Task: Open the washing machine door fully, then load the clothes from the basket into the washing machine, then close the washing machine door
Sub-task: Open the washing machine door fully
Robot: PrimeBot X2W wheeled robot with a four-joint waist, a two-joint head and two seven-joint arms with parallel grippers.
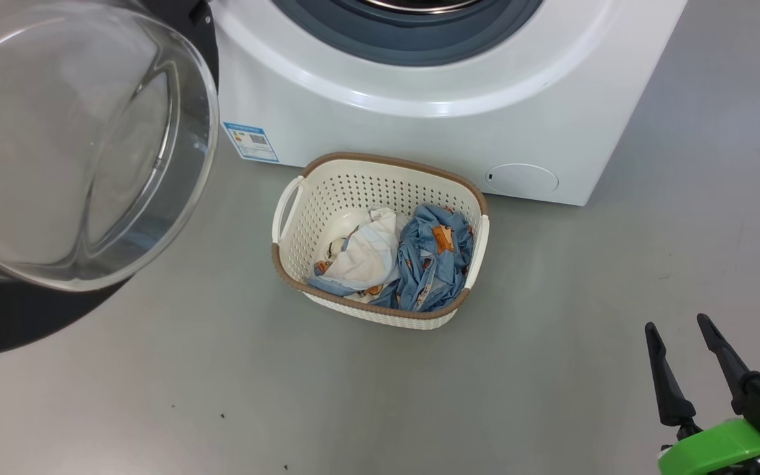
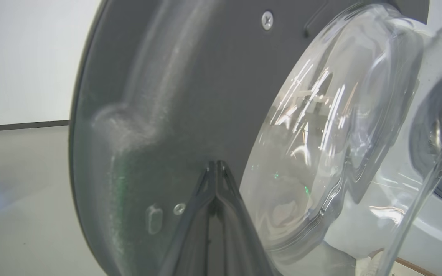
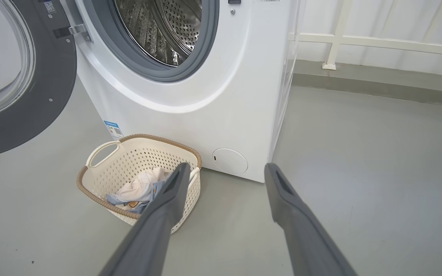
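Fingers of the left gripper (image 2: 216,165) are pressed together with nothing between them, their 2 tips at the dark grey inner face of the washing machine door (image 2: 148,96); whether they touch it I cannot tell. Beside them the door's clear glass bowl bulges toward the machine. The right gripper (image 1: 675,323) hangs over bare grey floor (image 1: 551,369) with its 2 fingers spread wide and empty, well apart from everything. In the right wrist view the left fingertip of that gripper (image 3: 227,168) overlaps the basket (image 3: 140,157). The basket (image 1: 353,191) stands on the floor just in front of the washing machine (image 1: 419,132), and the clothes (image 1: 406,257) lie bunched inside it, a white cloth beside blue printed fabric. The door (image 1: 17,316) is swung open to the robot's left, leaving the grey gasket (image 1: 406,33) and steel drum (image 3: 159,30) exposed. A blue sticker (image 1: 251,142) sits low on the machine's front, left of the basket, with a small square code on it; its writing is too small to read. A small label (image 3: 49,7) near the door's hinge is likewise unreadable. The round service flap (image 1: 520,179) is at the lower right of the front.
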